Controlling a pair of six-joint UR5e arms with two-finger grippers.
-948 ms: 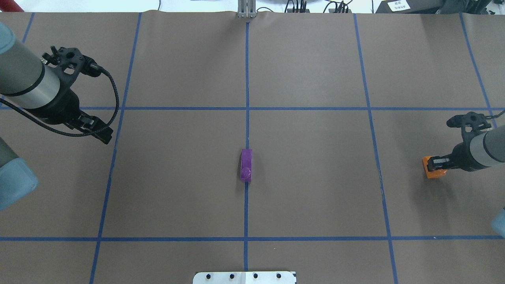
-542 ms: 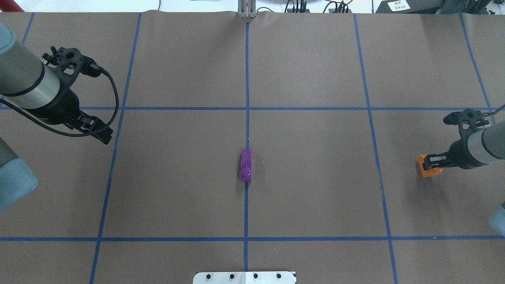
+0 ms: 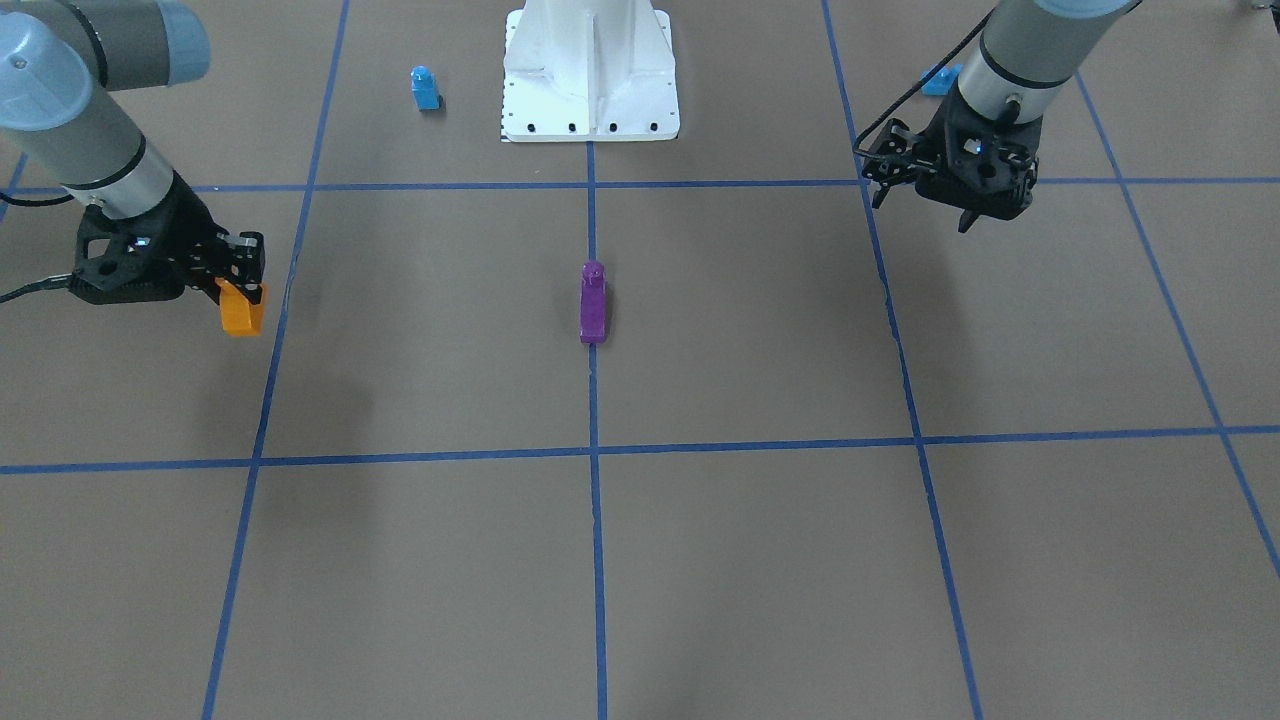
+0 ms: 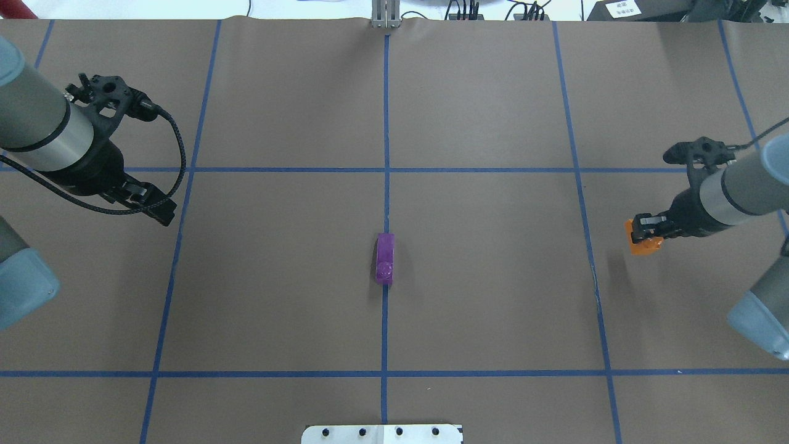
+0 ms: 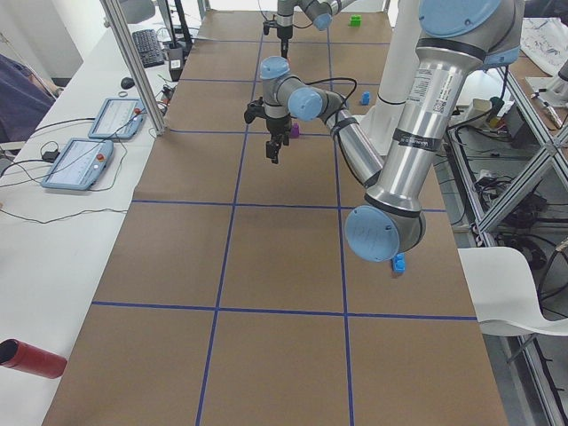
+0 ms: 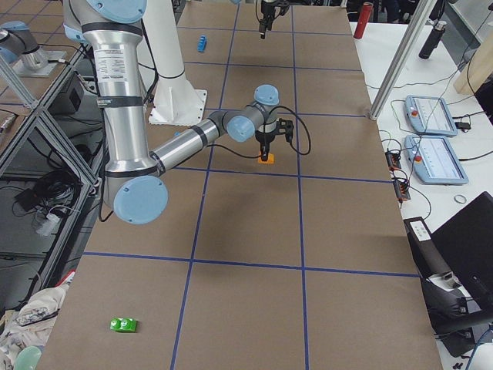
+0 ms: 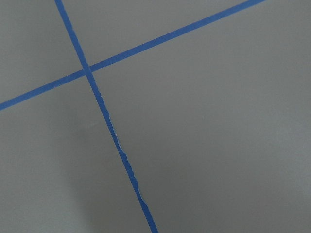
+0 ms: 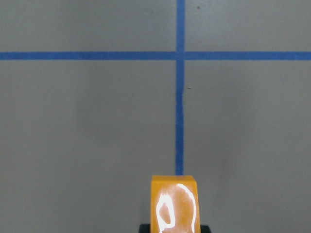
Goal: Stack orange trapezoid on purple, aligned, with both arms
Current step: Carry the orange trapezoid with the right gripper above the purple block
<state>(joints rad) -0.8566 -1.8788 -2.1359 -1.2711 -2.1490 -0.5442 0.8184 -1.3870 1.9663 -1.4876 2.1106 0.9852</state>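
The orange trapezoid (image 4: 641,243) hangs in my right gripper (image 4: 646,229), which is shut on it, a little above the table at the right side. It also shows in the front view (image 3: 241,312), the right side view (image 6: 266,159), and the right wrist view (image 8: 174,204) with a white glare on its face. The purple block (image 4: 385,258) lies on the centre blue line, also in the front view (image 3: 592,302). My left gripper (image 4: 161,211) hovers empty at the far left, its fingers spread apart.
Blue tape lines grid the brown table. A small blue block (image 3: 425,88) stands beside the white robot base (image 3: 590,110), and another blue piece (image 3: 940,78) lies behind the left arm. A green block (image 6: 123,324) lies at the right end.
My right gripper has carried the orange trapezoid leftward toward the table's centre and slightly farther from the robot. The left arm and the purple block have not moved.
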